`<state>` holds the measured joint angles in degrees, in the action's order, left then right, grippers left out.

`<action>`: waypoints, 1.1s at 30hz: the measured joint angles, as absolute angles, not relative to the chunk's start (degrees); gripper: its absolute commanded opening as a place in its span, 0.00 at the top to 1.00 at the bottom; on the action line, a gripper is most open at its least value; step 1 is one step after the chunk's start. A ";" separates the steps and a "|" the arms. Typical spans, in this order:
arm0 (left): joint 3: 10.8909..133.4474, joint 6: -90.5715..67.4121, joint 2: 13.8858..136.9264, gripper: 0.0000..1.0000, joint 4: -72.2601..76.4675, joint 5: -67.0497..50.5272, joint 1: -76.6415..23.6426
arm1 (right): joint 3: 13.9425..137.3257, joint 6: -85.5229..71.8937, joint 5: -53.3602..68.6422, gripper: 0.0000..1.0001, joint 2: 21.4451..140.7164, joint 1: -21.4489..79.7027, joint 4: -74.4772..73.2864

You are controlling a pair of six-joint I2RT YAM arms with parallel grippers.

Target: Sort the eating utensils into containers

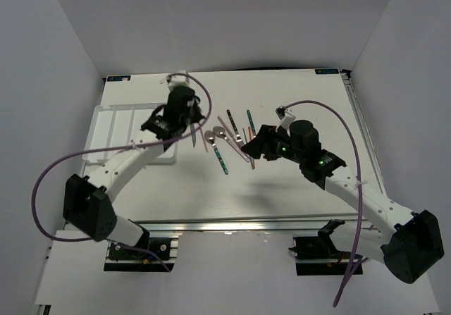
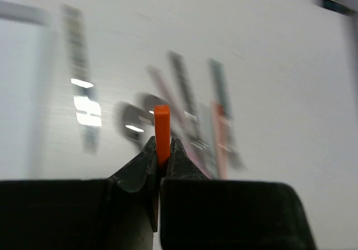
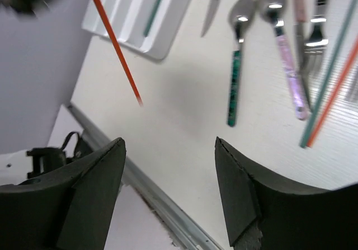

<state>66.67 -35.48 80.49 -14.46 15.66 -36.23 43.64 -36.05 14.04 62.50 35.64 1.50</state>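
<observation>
On the white table (image 1: 282, 195) a tray (image 1: 113, 121) lies at the left and loose cutlery (image 1: 224, 146) in the middle, while the left jaws are clenched on a red chopstick (image 2: 162, 128), apparently just beside the tray, and the right jaws stand released near the cutlery.

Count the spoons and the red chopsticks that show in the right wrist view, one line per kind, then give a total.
Spoons: 2, the teal-handled spoon and the pink-handled spoon.
Red chopsticks: 2, the held chopstick in the left gripper and the loose chopstick on the table.
Total: 4
</observation>
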 measured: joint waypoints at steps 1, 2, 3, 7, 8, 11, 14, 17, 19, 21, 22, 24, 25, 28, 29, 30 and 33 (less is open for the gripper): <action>69.76 -32.73 82.56 1.00 -17.78 18.57 -32.58 | 44.27 -35.66 12.40 0.29 62.50 35.62 -0.21; 72.64 -30.20 84.86 1.00 -20.45 21.43 -29.56 | 44.62 -35.44 11.07 0.29 62.46 35.48 -1.37; 75.64 -27.68 87.72 1.00 -23.05 24.25 -26.61 | 44.75 -35.24 10.13 0.28 62.41 35.40 -2.31; 85.49 -19.29 99.50 1.00 -31.83 30.52 -19.79 | 44.75 -34.02 7.46 0.21 62.28 35.31 -5.91; 87.15 -17.72 102.24 1.00 -32.95 31.16 -19.03 | 44.75 -33.91 7.16 0.19 62.26 35.31 -6.59; 91.35 -13.65 110.04 1.00 -36.38 32.42 -17.54 | 44.75 -32.62 6.33 0.14 61.91 35.31 -8.08; 92.25 -11.55 115.13 0.99 -38.00 32.67 -16.91 | 44.75 -31.40 5.41 0.12 60.84 35.31 -9.61; 92.25 -10.48 117.95 0.84 -39.57 32.97 -16.58 | 44.75 -30.28 4.56 0.12 60.01 35.31 -10.50; 92.33 -9.98 118.45 0.68 -39.57 33.10 -16.47 | 44.75 -29.58 4.25 0.12 59.99 35.31 -10.63; 92.47 -9.80 118.43 0.48 -40.14 33.12 -16.38 | 44.75 -29.12 3.95 0.12 60.20 35.31 -10.68; 92.47 -10.07 118.39 0.42 -40.27 33.17 -16.38 | 44.77 -28.91 3.51 0.13 60.58 35.31 -10.70; 92.44 -10.35 118.17 0.31 -40.36 33.19 -16.38 | 45.30 -28.47 2.81 0.13 62.59 35.31 -10.94; 92.42 -10.41 117.93 0.29 -40.40 33.17 -16.38 | 46.06 -28.21 2.44 0.14 64.42 35.31 -11.38; 92.25 -11.09 116.09 0.22 -40.75 32.99 -16.38 | 48.80 -27.66 0.47 0.17 71.24 35.33 -12.51; 92.25 -11.31 115.04 0.12 -40.99 32.99 -16.38 | 49.67 -27.53 -0.25 0.17 73.60 35.33 -12.82; 92.25 -11.46 113.89 0.09 -41.39 32.99 -16.38 | 50.61 -27.40 -1.28 0.18 75.79 35.33 -13.37; 91.26 -13.19 108.36 0.02 -42.30 32.99 -16.40 | 53.89 -27.09 -4.99 0.34 81.69 35.33 -15.38</action>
<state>91.26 -13.19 108.36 -42.30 32.99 -16.40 53.89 -27.09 -4.99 81.69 35.33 -15.38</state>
